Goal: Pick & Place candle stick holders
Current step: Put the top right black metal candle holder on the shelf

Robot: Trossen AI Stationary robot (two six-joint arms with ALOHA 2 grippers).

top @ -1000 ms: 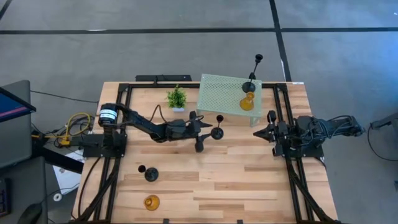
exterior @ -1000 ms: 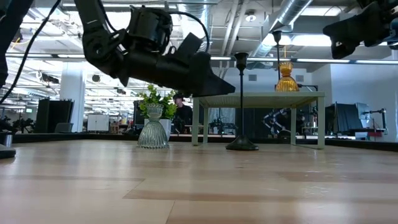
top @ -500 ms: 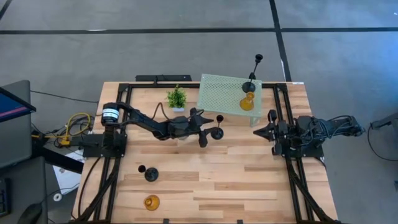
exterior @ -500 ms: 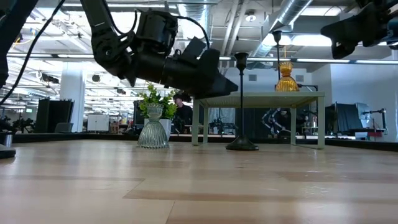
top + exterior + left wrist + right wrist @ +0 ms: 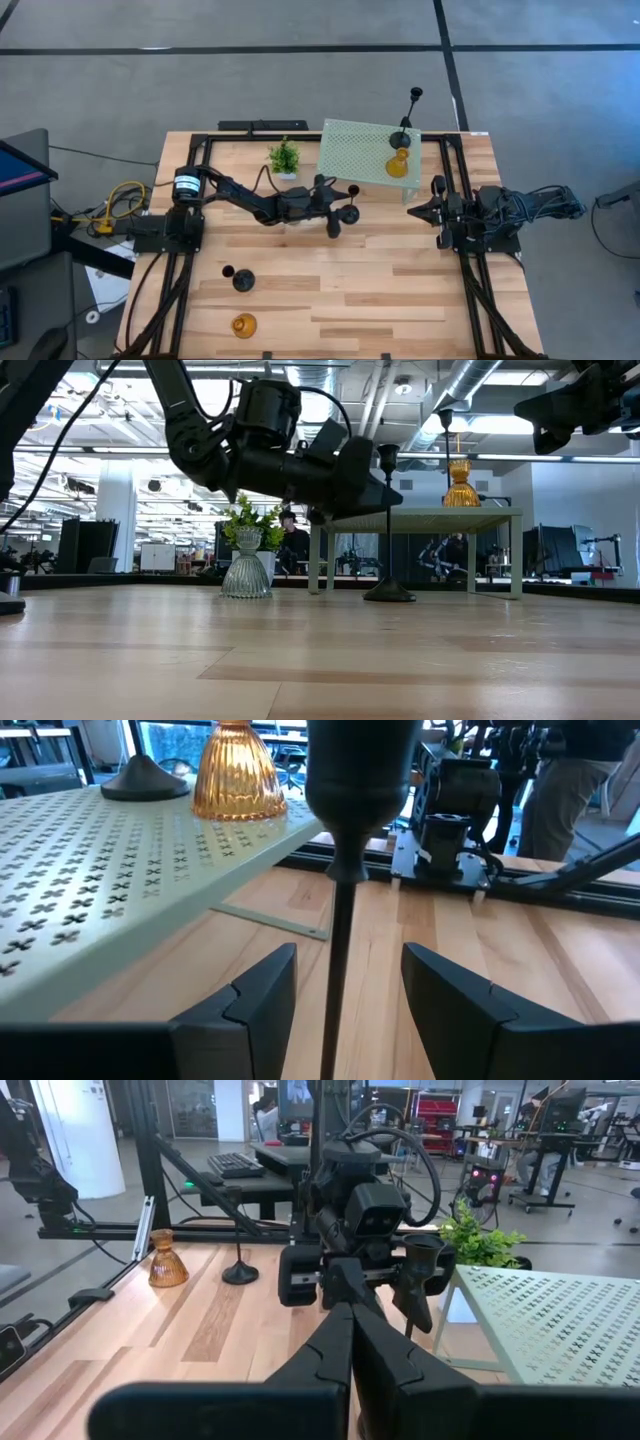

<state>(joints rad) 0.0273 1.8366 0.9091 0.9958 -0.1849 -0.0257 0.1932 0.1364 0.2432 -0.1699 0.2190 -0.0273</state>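
A black thin-stemmed holder (image 5: pixel 350 212) stands upright on its round base on the table, just in front of the pale green mesh stand (image 5: pixel 362 152). My left gripper (image 5: pixel 347 955) is open, with one finger on each side of the holder's stem (image 5: pixel 338 970) below the cup; I see no touch. It also shows in the low view (image 5: pixel 378 493). On the stand are a second black holder (image 5: pixel 405 135) and an amber one (image 5: pixel 398 165). A third black holder (image 5: pixel 241 280) and another amber one (image 5: pixel 243 325) stand near the front left. My right gripper (image 5: pixel 424 212) is shut and empty at the right.
A clear-grey glass holder (image 5: pixel 246 572) and a small green potted plant (image 5: pixel 284 157) stand at the back, left of the mesh stand. Black rails (image 5: pixel 470 290) run along the table's left and right sides. Bare wood lies in the middle and front right.
My left gripper has gone toward the table's right edge, up to the black holder in front of the stand. Its open fingers now stand on either side of the stem. The holder has stayed where it was.
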